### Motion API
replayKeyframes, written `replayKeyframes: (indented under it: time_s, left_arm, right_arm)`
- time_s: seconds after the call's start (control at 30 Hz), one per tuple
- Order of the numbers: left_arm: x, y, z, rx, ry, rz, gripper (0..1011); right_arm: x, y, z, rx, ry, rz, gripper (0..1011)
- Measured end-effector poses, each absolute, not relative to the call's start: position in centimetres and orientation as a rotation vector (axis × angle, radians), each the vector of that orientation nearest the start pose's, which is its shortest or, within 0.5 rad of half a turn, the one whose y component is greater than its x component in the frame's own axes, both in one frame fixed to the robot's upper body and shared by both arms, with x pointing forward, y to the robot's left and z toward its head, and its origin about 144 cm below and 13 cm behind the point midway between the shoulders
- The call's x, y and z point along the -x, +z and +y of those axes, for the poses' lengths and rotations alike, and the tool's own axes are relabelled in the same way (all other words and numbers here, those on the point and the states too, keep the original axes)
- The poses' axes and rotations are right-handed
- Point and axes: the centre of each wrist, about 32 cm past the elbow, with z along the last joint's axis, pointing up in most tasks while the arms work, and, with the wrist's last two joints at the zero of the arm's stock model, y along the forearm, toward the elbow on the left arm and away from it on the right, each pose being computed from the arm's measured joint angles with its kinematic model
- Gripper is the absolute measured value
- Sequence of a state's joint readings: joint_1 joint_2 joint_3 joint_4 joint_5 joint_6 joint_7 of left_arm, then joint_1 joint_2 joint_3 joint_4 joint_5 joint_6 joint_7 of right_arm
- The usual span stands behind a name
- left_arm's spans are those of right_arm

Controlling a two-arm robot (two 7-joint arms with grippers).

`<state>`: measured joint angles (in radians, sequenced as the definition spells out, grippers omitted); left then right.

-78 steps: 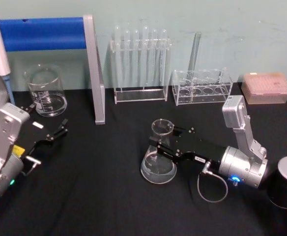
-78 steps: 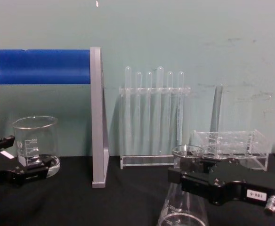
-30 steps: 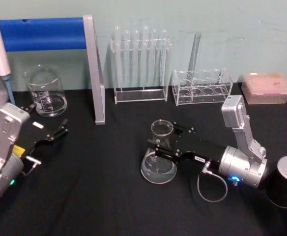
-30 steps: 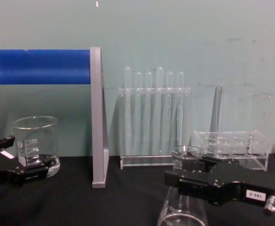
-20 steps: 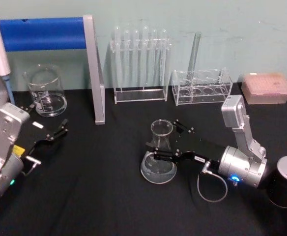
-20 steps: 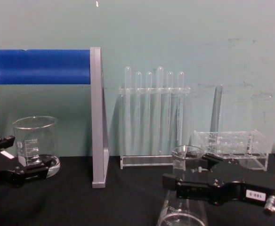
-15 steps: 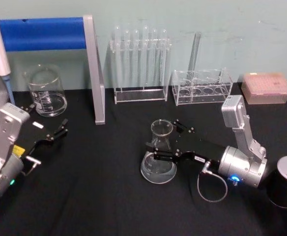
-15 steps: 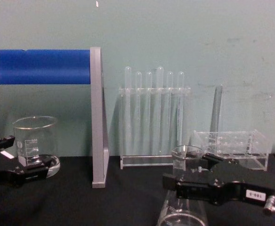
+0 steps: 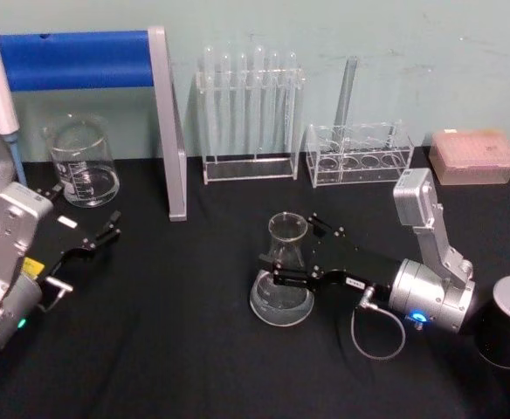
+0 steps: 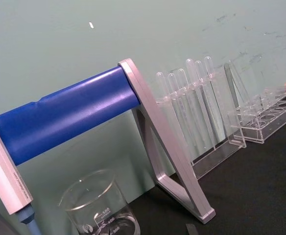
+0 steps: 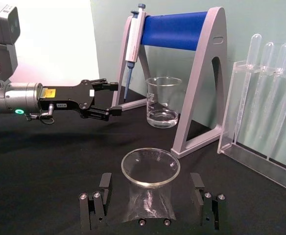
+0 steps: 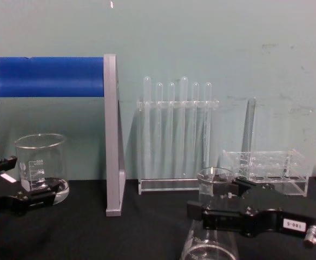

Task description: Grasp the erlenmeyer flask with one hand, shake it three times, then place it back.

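Right wrist view: jaws straddle erlenmeyer flask (image 11: 150, 193) untouched.

We see the erlenmeyer flask (image 9: 283, 279) standing on the table (image 9: 176, 349), in front of the tube rack (image 9: 248, 118). The beaker (image 9: 82, 164) stands far left, behind the left gripper (image 9: 108, 229). The right gripper (image 9: 294, 255) has one finger on each side of the flask's neck.

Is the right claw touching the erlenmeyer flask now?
Apart. In the right wrist view the right claw is open, and black table shows between each finger and the neck of the erlenmeyer flask.
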<state>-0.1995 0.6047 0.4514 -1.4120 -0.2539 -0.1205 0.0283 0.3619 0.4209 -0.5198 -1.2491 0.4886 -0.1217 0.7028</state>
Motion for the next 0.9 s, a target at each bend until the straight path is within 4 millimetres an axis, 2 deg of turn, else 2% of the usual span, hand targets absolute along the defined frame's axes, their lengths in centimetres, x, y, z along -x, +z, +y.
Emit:
replayKeyframes:
  time_s: [0.53,0.9]
  left_arm:
    - [-48.9,114.0,31.0,-0.305,1.248,-0.285,1001]
    - [-48.9,114.0,31.0,-0.305,1.248,-0.285,1001]
  right_arm:
    - [-52.8,113.9,-25.3,0.067,-0.546,0.013,1000]
    - [-50.9,114.2,-27.0,0.082,-0.591,0.019,1000]
